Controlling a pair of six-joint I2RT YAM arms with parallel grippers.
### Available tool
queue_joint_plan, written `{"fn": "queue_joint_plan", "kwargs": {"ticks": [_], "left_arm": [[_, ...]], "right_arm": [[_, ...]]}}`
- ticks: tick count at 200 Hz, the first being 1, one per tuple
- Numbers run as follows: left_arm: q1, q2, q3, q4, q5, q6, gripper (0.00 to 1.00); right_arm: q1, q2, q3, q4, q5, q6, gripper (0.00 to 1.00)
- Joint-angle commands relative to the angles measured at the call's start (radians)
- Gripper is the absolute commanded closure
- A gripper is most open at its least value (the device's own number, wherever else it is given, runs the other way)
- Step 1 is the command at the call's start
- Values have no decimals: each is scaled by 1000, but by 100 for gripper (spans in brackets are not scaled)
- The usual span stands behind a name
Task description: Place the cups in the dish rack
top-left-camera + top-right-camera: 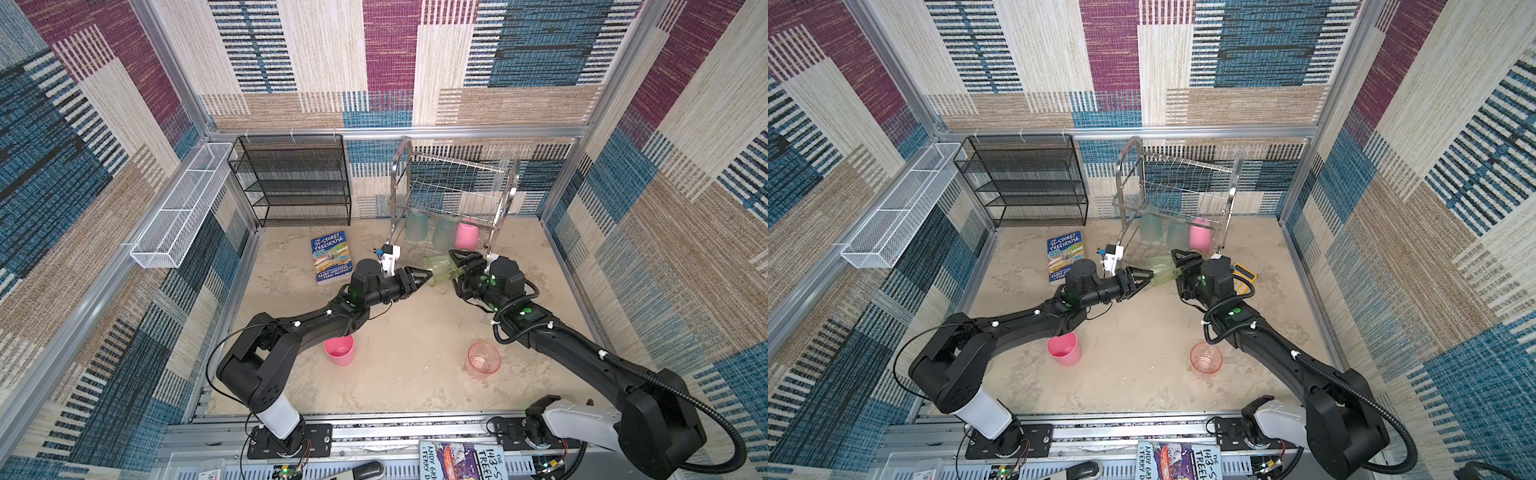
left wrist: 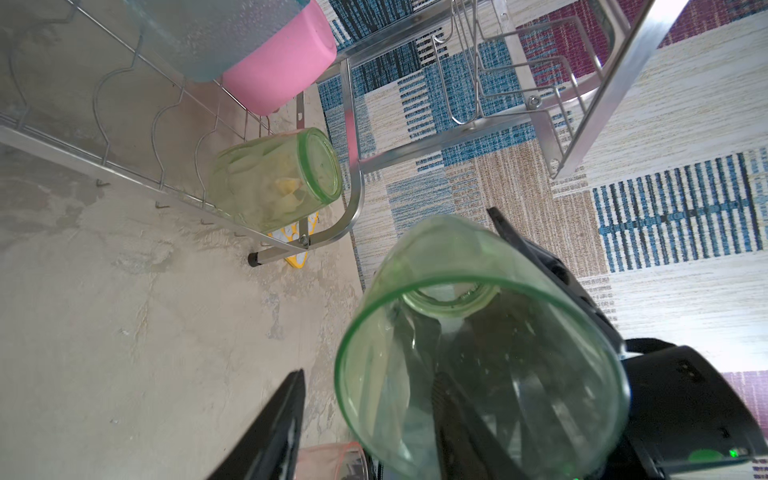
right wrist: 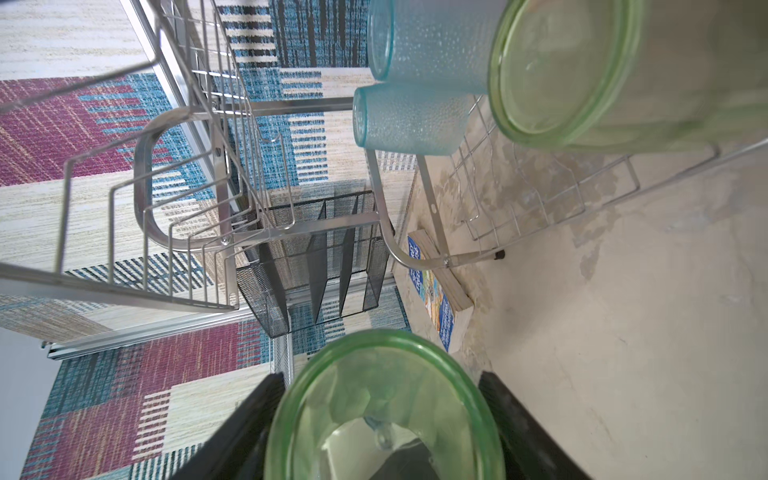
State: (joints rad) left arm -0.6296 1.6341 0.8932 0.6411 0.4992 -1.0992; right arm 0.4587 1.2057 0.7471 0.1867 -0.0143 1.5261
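A see-through yellow-green cup point(image 1: 444, 270) point(image 1: 1163, 270) hangs sideways in front of the dish rack point(image 1: 453, 187) point(image 1: 1175, 183). My right gripper point(image 1: 455, 270) point(image 3: 381, 376) is shut on the yellow-green cup point(image 3: 382, 415), one finger on each side. My left gripper point(image 1: 429, 275) point(image 2: 370, 374) is open at the cup's mouth: one finger inside the cup point(image 2: 478, 353), one outside and apart from the rim. On the rack's lower tier sit two teal cups point(image 1: 415, 224) point(image 1: 444, 235), a pink cup point(image 1: 467, 235) and another yellow-green cup point(image 2: 274, 178). A pink cup point(image 1: 340, 350) and a salmon-pink cup point(image 1: 483, 359) stand upright on the table.
A book point(image 1: 331, 257) lies left of the rack. A black mesh shelf unit point(image 1: 291, 178) stands at the back and a white mesh basket point(image 1: 183, 208) hangs on the left wall. A yellow flat object point(image 1: 1244, 280) lies by the rack's right foot.
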Motion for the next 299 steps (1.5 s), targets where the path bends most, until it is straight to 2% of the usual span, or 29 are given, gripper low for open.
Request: {"fn": "queue_joint_plan", "kwargs": {"ticks": [1,29,75,122,157,206,226,264,299], "left_arm": [[7,-37,-8,-104,-29,65,43],[21,-91,-10,-242,-70,120,35],[49,-153,36,-488,-129,223,30],[56,-258,148,-845,-307,434,20],[60,-320,289,-1109,-471,621,0],[80,-227,611,-1462,-499,867,1],[103,-219,630,-1476,-488,900,1],[129,-273,484,-1315,-430,898,1],[147,-299,425,-1272,-435,914,1]], "right_arm": [[3,3,20,-22,72,-96,36],[11,17,42,-47,118,-169,36],[47,32,73,-62,221,-278,37],[111,58,107,-54,354,-407,37],[155,90,123,-39,444,-505,37],[202,192,194,-44,545,-660,37],[219,246,236,-51,599,-738,37],[230,323,302,-72,681,-826,37],[245,383,346,-69,766,-908,37]]}}
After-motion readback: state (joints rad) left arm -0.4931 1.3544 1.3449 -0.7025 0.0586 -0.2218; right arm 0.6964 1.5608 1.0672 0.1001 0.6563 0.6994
